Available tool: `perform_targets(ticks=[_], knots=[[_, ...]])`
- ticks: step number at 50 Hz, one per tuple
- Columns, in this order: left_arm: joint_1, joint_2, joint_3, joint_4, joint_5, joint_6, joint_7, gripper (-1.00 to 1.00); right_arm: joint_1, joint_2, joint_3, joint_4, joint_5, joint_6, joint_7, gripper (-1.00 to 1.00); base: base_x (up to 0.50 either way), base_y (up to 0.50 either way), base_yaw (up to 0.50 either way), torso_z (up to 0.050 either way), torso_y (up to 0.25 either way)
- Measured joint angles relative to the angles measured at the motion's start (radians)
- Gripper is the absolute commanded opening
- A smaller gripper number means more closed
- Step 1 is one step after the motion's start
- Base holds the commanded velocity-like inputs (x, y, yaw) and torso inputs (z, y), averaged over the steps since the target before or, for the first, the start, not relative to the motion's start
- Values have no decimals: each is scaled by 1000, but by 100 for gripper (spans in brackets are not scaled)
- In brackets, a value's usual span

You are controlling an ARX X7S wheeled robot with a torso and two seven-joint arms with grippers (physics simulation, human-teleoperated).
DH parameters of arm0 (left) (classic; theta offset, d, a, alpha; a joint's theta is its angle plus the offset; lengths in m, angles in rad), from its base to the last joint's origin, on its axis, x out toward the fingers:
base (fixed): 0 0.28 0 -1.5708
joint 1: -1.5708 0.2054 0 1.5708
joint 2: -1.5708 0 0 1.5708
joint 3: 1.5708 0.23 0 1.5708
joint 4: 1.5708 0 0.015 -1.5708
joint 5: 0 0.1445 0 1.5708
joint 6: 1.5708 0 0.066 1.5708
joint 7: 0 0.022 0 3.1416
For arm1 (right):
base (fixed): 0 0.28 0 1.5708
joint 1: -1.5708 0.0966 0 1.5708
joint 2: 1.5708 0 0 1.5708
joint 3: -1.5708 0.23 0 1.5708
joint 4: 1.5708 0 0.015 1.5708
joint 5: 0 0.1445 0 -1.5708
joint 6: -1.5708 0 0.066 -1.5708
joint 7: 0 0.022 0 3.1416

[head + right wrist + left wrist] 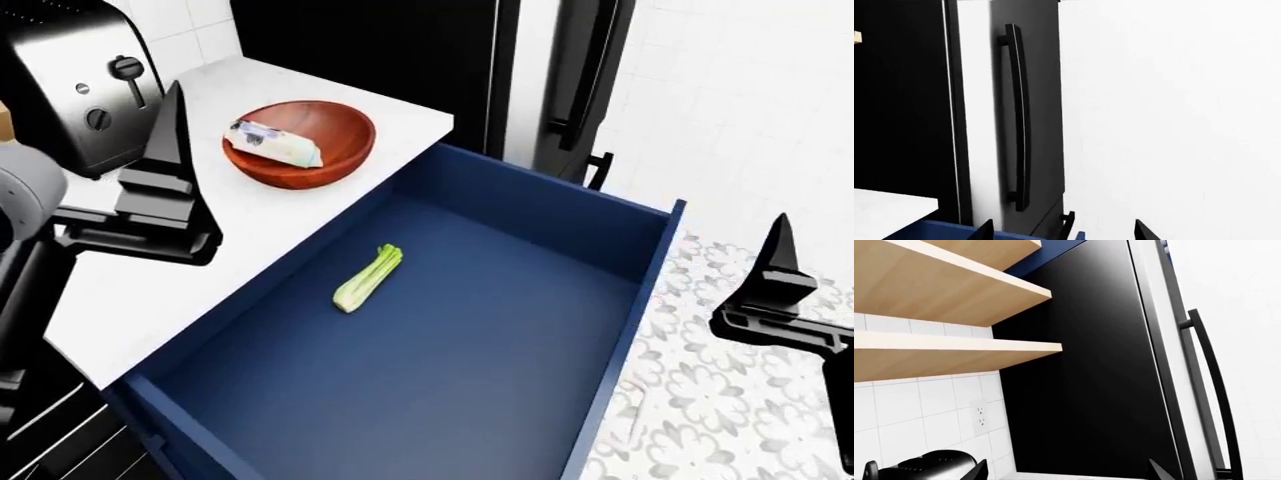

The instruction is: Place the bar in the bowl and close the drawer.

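The reddish-brown wooden bowl (324,125) stands on the white counter beside the drawer's back corner. The bar (274,143), a pale packet with bluish marks at one end, lies inside it. The navy drawer (454,350) is pulled far out, its blue inside showing; its edge also shows in the right wrist view (927,231). My left gripper (170,105) hovers over the counter just left of the bowl, open and empty, its fingertips (977,471) far apart. My right gripper (778,245) hangs open and empty over the floor, right of the drawer front.
A green leafy stalk (367,278) lies in the drawer. A chrome toaster (67,80) stands at the counter's back left. The black fridge (400,50) with long handles (1017,115) rises behind the drawer. Wooden shelves (954,347) hang above the counter. Patterned floor tiles (721,390) lie on the right.
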Motion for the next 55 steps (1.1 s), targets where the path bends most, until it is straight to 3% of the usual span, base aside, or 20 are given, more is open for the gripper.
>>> perform_targets(ticks=[34, 55], knots=[[-12, 3, -4, 4, -11, -18, -7, 100, -265, -146, -134, 379, -12, -299, -10, 100, 0, 0, 0, 0, 0], [-10, 13, 0, 4, -4, -25, -8, 100, -368, -296, -212, 608, 120, -295, -219, 100, 0, 0, 0, 0, 0]])
